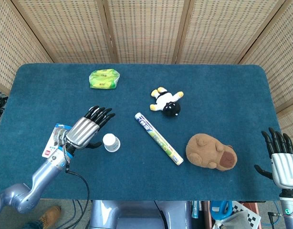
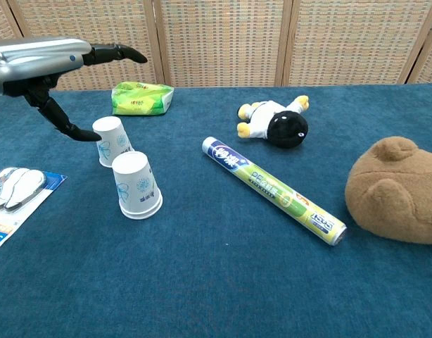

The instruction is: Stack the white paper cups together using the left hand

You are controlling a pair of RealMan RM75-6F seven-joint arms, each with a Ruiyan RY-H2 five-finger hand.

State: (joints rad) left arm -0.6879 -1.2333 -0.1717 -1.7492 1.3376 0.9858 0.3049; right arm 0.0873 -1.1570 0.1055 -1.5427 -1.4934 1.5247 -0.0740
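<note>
Hovering with fingers spread and empty, the left robot hand (image 2: 43, 60) hung over two upside-down white paper cups: a stacked front cup (image 2: 136, 184) and rear cup (image 2: 111, 140). "PE" showed on the wrap roll (image 2: 271, 189).

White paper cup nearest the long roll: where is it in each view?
Head view: the white paper cup stands left of centre, just right of the left hand.
Chest view: left side, in front of the other cup.
Shared landmark: the long roll, lying to its right in both.
</note>
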